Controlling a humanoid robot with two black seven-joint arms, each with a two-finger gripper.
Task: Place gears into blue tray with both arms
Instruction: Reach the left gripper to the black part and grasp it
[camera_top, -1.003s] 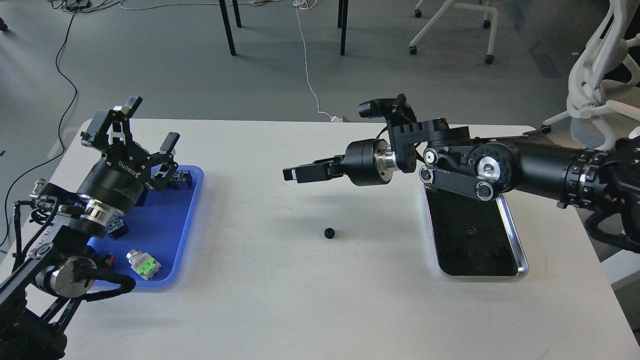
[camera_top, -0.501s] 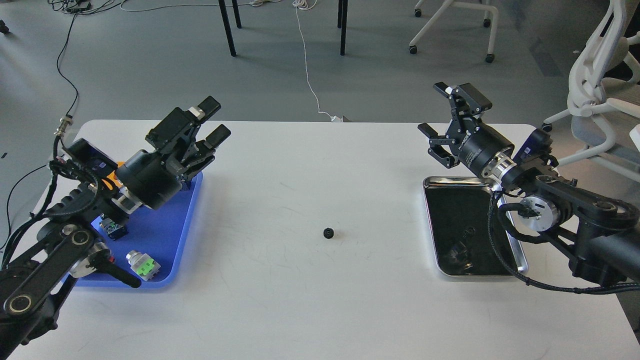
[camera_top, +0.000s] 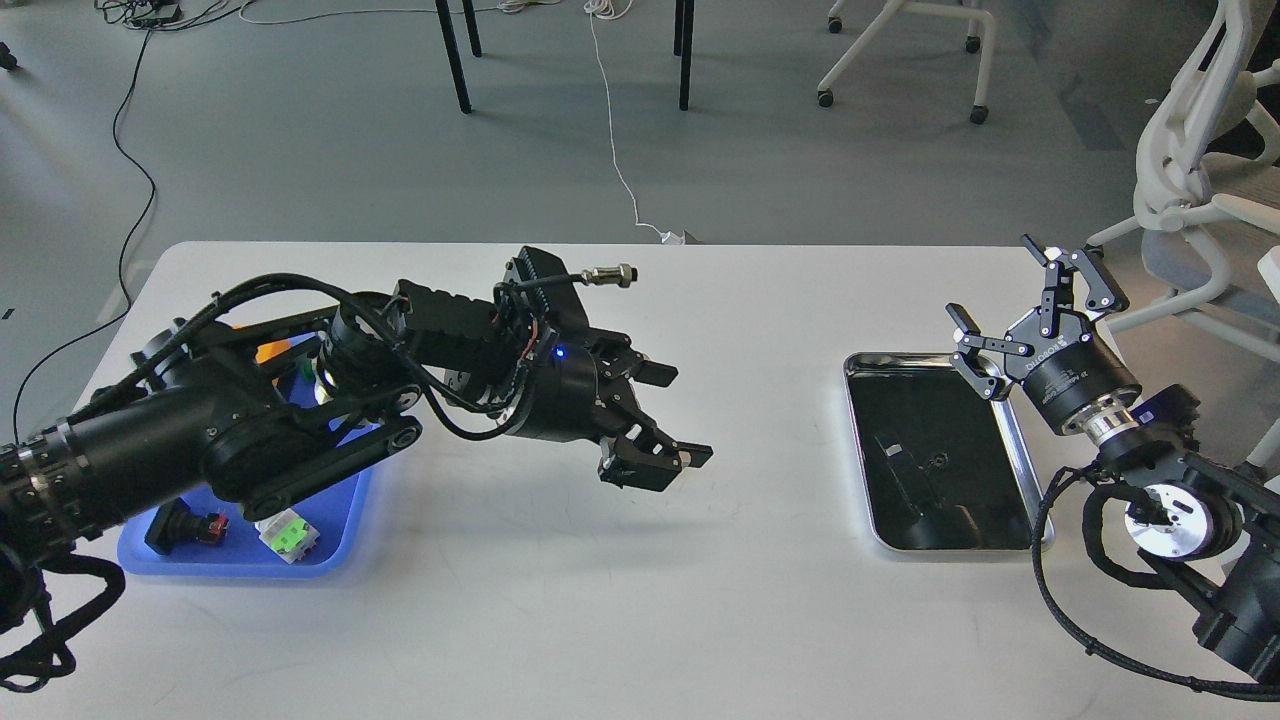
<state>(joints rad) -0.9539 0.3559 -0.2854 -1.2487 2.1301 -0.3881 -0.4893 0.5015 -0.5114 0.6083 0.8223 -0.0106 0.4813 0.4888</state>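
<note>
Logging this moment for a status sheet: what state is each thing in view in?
Left gripper: open, empty, reaching over the table's middle.
Right gripper: open, empty, raised by the steel tray's far right corner.
Flat blue plastic tray: holding button parts, partly hidden by the left arm.
Shiny steel tray: one small black gear on its floor.

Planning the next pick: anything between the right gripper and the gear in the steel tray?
Nothing visible. The open right gripper is near the steel tray's far right corner; the gear lies alone on its floor.

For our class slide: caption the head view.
Left claw open above the white table; right claw open beside the steel tray.
</note>
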